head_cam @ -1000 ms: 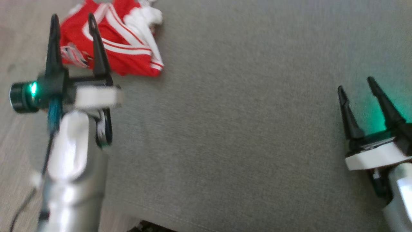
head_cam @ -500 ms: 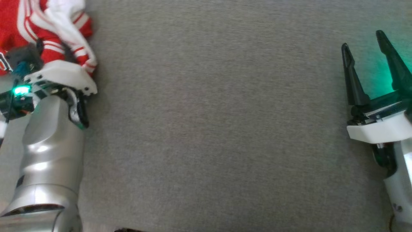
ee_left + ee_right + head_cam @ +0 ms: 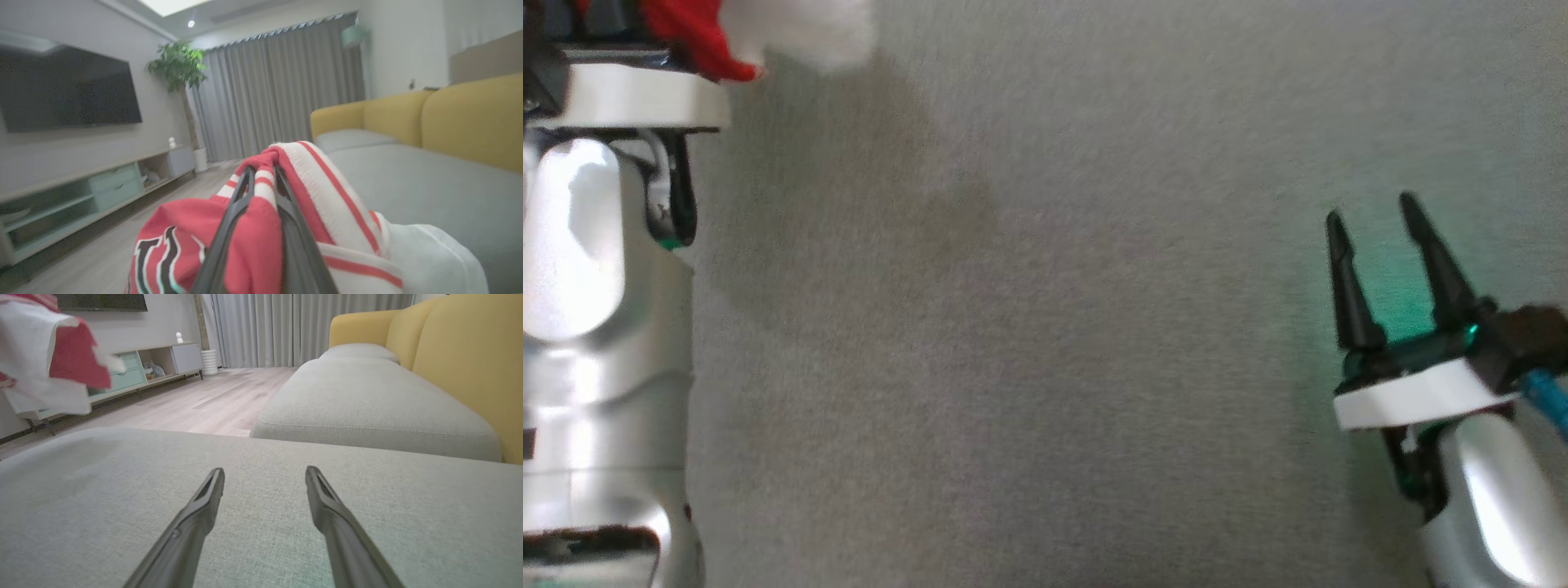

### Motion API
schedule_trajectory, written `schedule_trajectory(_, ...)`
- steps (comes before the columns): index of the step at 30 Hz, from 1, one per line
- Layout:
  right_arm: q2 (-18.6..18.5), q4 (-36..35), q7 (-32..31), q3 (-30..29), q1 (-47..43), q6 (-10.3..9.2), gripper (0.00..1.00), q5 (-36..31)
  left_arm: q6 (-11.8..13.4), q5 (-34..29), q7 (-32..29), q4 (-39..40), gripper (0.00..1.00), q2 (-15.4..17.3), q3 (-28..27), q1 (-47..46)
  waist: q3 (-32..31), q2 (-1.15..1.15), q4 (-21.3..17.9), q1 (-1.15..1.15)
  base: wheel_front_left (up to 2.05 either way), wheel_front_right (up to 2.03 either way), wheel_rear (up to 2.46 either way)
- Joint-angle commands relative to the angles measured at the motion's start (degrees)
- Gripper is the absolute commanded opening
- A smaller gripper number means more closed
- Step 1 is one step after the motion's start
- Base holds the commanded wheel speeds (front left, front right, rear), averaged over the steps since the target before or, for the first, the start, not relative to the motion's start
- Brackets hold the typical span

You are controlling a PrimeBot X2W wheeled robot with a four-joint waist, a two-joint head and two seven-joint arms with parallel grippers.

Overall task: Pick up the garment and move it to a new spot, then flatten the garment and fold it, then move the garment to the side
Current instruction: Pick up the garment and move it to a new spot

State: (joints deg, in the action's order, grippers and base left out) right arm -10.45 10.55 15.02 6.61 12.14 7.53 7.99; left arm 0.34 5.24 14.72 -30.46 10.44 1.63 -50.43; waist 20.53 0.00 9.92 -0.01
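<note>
The garment (image 3: 253, 228) is red with white stripes and a dark logo. In the left wrist view my left gripper (image 3: 263, 173) is shut on a fold of it, and the cloth is bunched around the two fingers and hangs from them. The head view catches a red and white corner of the garment (image 3: 768, 37) at the top left, above my left wrist. It also hangs blurred at the upper left of the right wrist view as a red and white bundle (image 3: 49, 359). My right gripper (image 3: 1372, 216) stands open at the right over the grey cushion (image 3: 1045, 327), nothing between its fingers (image 3: 204, 498).
A yellow sofa back (image 3: 461, 355) runs along the right, with a second grey seat cushion (image 3: 367, 400) beyond. Wooden floor (image 3: 204, 400), a low TV cabinet (image 3: 81, 196), a wall TV (image 3: 65, 90), a plant (image 3: 175, 65) and grey curtains (image 3: 278, 81) lie further off.
My left gripper has closed on the garment and lifted it off the cushion. The head view has shifted. The right gripper stays open.
</note>
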Motion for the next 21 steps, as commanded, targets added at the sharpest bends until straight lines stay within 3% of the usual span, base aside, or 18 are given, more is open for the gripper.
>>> schedule_trajectory(1, 0.8, -1.4, 0.0, 0.7, -1.3, -0.04, 1.0, 0.2, -1.0, -0.1, 0.3, 4.0, 0.0, 2.5, -0.4, 0.2, -6.3, 0.0, -4.4, 0.01, 0.0, 0.0, 0.0)
schedule_trajectory(7, 4.1, -2.0, 0.0, 1.0, -3.4, -0.04, 1.0, -0.1, -5.4, 2.1, -4.0, 13.1, 0.0, 0.7, 4.1, -0.2, -10.9, 0.0, -11.2, 0.01, 0.0, 0.0, 0.0)
schedule_trajectory(12, 5.5, -2.9, 0.0, 1.8, -3.8, -0.04, 1.0, -0.2, -7.0, 3.4, -8.1, 17.1, 0.0, -0.8, 9.9, 2.4, -11.7, 0.0, -17.1, 0.01, 0.0, 0.0, 0.0)
schedule_trajectory(17, 6.3, -3.3, 0.0, 2.8, -3.3, -0.04, 1.0, -0.1, -7.6, 2.6, -8.2, 15.4, 0.0, -1.5, 18.3, 7.0, -10.1, 0.0, -21.9, 0.01, 0.0, 0.0, 0.0)
schedule_trajectory(21, 6.8, -3.2, 0.0, 4.3, -2.9, -0.04, 1.0, 0.3, -7.7, 1.3, -5.2, 9.0, 0.0, -3.2, 24.9, 11.5, -7.8, 0.0, -24.7, 0.01, 0.0, 0.0, 0.0)
